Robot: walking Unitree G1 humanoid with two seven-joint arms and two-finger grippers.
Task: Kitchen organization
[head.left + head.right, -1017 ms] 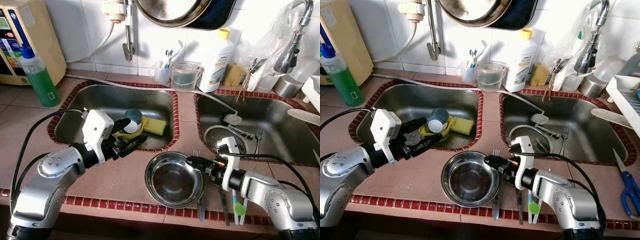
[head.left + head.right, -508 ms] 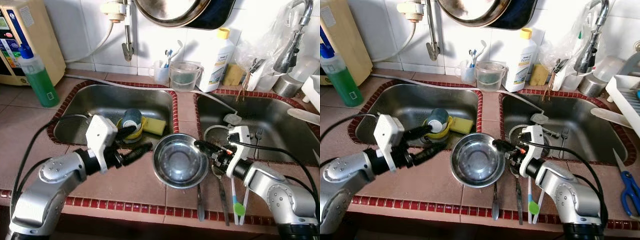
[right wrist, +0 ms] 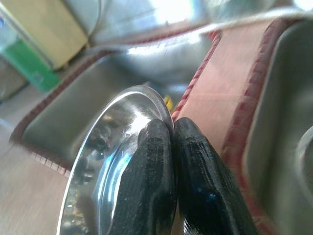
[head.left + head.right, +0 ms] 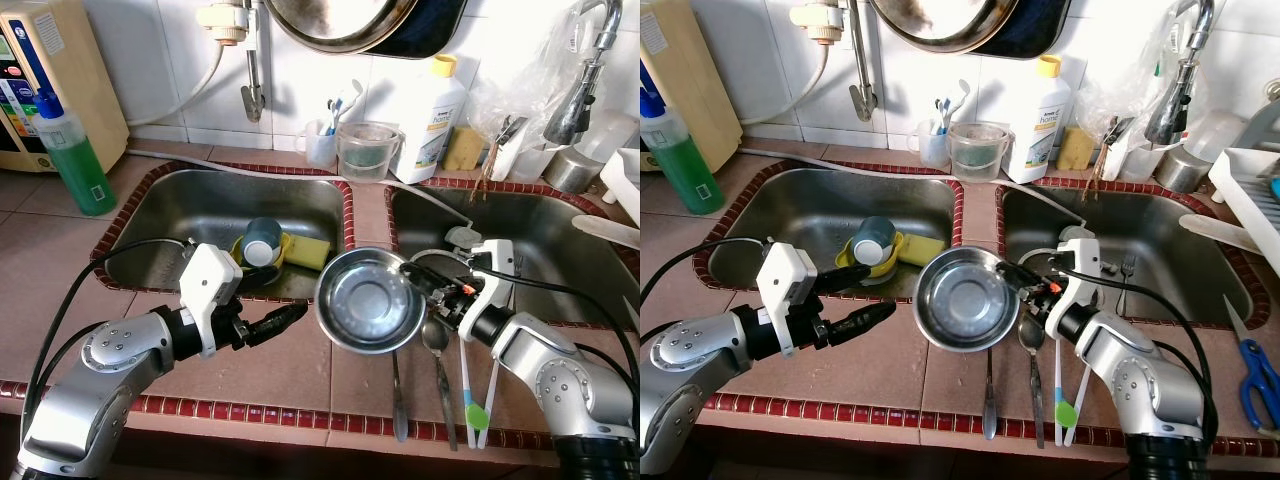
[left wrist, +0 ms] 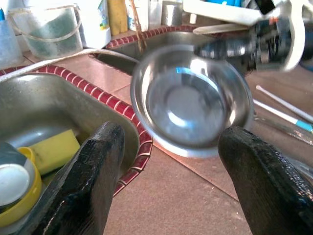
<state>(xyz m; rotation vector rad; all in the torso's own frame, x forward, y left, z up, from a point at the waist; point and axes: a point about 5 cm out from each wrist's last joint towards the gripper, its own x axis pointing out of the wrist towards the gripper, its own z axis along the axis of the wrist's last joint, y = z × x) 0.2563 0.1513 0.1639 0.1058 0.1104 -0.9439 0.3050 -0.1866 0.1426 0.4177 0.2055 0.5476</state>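
Observation:
A steel bowl [image 4: 366,300] hangs tilted above the tiled strip between the two sinks, its hollow turned toward me. My right gripper [image 4: 412,276] is shut on its right rim; in the right wrist view both fingertips [image 3: 157,147] pinch that rim. My left gripper [image 4: 872,293] is open over the counter just left of the bowl and holds nothing. The left wrist view has the bowl [image 5: 190,100] beyond the two spread fingers [image 5: 93,171].
The left sink [image 4: 200,200] holds a yellow sponge [image 4: 312,253] and a cup in a yellow dish [image 4: 262,243]. A lid and a fork lie in the right sink [image 4: 560,260]. Cutlery [image 4: 396,390] and chopsticks [image 4: 478,400] lie on the counter. Blue scissors [image 4: 1255,385] are far right, a green soap bottle [image 4: 75,150] back left.
My right gripper has lifted the bowl off the front of the counter and carried it back toward the strip between the sinks, tilting it. My left gripper has barely moved.

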